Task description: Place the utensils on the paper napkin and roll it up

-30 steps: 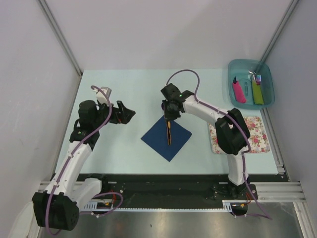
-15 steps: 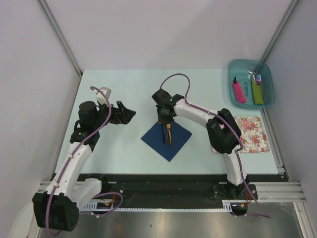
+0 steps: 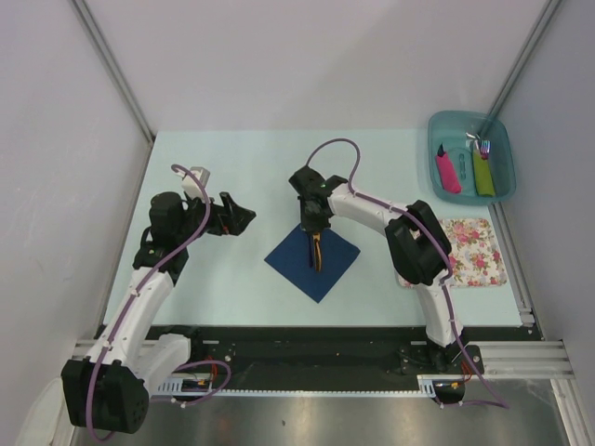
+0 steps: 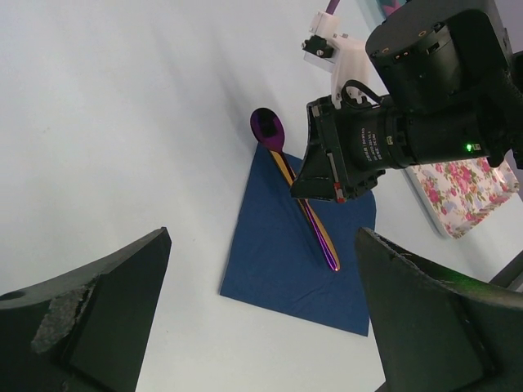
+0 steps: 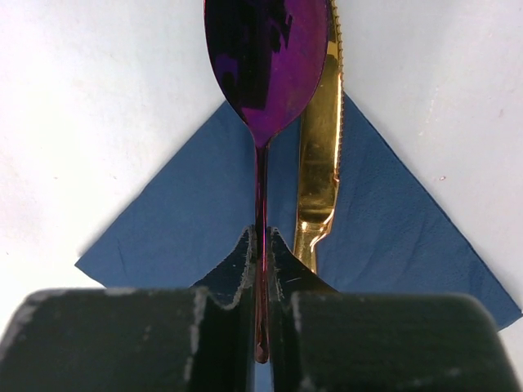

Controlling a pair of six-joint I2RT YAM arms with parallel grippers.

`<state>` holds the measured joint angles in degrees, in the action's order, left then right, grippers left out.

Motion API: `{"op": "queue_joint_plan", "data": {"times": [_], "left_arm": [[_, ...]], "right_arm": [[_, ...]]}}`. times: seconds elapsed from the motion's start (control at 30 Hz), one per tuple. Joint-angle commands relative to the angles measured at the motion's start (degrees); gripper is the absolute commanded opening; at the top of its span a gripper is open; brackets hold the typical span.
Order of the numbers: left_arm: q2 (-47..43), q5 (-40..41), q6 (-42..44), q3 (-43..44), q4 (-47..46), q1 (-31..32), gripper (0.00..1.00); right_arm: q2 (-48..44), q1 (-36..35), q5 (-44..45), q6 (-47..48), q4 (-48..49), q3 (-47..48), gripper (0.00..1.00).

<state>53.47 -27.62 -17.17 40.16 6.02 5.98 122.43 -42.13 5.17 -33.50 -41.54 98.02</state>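
My right gripper (image 5: pixel 260 245) pinches the spoon (image 5: pixel 263 57) by its handle over the napkin (image 5: pixel 172 220) — the knife (image 5: pixel 320 147) lies just beside it. My left gripper (image 3: pixel 238 216) hangs wide open — empty.

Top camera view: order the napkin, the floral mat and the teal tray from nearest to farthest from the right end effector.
1. Napkin, directly beneath the right end effector.
2. Floral mat, off to its right.
3. Teal tray, at the far right corner.

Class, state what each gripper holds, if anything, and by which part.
The right gripper grips the purple spoon by its thin handle, near the middle; the left gripper holds nothing.
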Motion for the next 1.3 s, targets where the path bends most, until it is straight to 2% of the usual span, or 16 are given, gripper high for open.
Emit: {"op": "queue_joint_plan", "data": {"times": [0.0,0.3,1.27], "left_arm": [[0.05,-1.12,-0.76,-0.08,-2.33,-0.18,1.0],[0.76,-1.21,-0.85,-0.17,-2.51,-0.18,1.0],[1.9,-2.0,0.29,0.71,-2.42,-0.18,1.0]], "right_arm": [[0.7,-0.15,0.55,-1.31,0.41,1.12,0.07],[0.79,-0.41,0.28,-1.75,0.41,-0.11,0.07],[-1.14,-0.67,-0.33,-2.11,0.14,-0.99,0.17]]}}
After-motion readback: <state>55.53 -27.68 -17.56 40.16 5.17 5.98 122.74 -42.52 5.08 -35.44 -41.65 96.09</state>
